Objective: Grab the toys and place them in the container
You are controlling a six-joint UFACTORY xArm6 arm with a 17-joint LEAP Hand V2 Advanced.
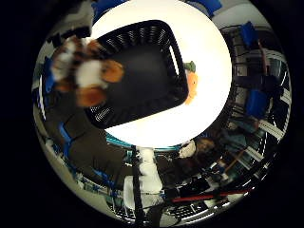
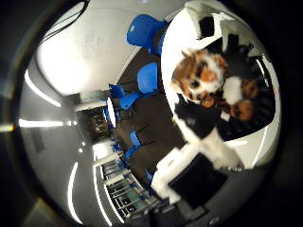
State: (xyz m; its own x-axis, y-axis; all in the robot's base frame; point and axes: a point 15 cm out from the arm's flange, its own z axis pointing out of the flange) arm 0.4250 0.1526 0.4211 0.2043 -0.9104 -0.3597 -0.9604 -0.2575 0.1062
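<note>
Tiger toy [image 2: 208, 78] is grasped in the hand [image 2: 201, 156] above the basket [image 1: 142, 71] edge on the bench [image 1: 209, 61]; early release risks an outside drop.

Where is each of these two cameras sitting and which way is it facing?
Little finger side palm view: on the palm, looking down at the black basket on the round white table, an orange toy beside it; no clear hand parts.
Thumb side palm view: same palm, facing the room's blue chairs; the hand shows.
Shared: the plush tiger, basket and table.
</note>
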